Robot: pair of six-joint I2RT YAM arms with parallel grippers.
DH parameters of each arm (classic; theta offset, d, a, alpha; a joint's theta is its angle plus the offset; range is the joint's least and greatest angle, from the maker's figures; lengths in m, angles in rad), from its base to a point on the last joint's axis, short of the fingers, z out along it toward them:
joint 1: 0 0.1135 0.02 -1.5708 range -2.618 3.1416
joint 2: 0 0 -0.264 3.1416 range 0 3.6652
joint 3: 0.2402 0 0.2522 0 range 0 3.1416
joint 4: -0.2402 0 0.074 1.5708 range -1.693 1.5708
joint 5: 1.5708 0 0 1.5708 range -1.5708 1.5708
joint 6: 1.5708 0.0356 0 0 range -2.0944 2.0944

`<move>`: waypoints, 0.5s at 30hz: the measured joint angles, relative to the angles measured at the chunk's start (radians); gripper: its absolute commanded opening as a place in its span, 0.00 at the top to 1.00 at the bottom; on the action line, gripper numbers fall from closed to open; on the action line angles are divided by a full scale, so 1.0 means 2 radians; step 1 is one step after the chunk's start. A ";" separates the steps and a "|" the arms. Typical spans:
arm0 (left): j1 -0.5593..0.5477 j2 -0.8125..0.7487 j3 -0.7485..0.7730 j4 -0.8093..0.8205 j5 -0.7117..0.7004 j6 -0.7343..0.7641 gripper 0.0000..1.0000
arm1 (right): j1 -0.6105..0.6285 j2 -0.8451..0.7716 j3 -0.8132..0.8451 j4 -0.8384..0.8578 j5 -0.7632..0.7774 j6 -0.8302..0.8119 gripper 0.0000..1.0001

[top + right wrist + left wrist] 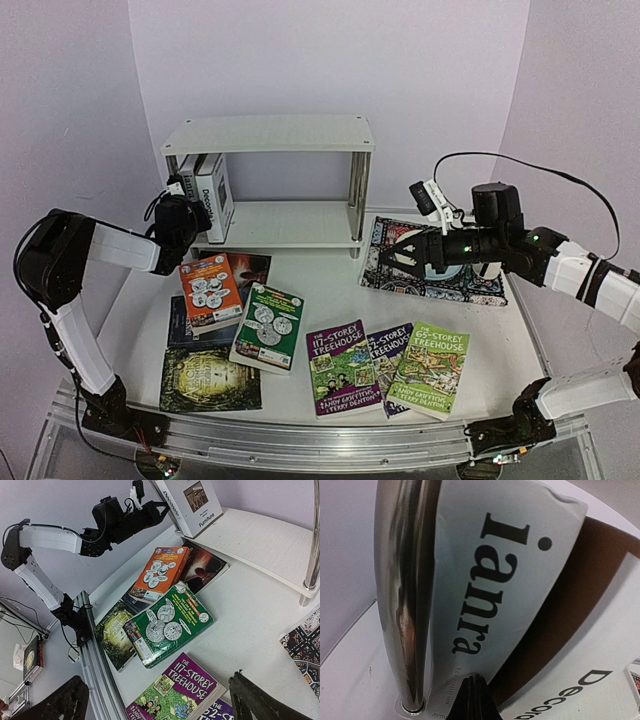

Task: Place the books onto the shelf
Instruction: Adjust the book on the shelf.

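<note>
Left hand [474, 699], clamped together empty, shows mostly cropped beside a white book [490, 580]; right hand [388, 258] gapes, empty.

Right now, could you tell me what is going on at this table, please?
Two white hardbacks stand on the shelf, at the lower board's left end. The left gripper, shut, sits at their spines. The right gripper hangs open near the patterned mat, holding nothing. The other books lie flat on the table, not yet shelved.

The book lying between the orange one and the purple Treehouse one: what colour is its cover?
The book is green, clearest in the right wrist view.
</note>
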 measured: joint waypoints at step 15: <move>0.012 0.019 0.021 0.000 0.002 0.001 0.99 | 0.000 0.000 0.000 0.000 0.000 -0.001 0.02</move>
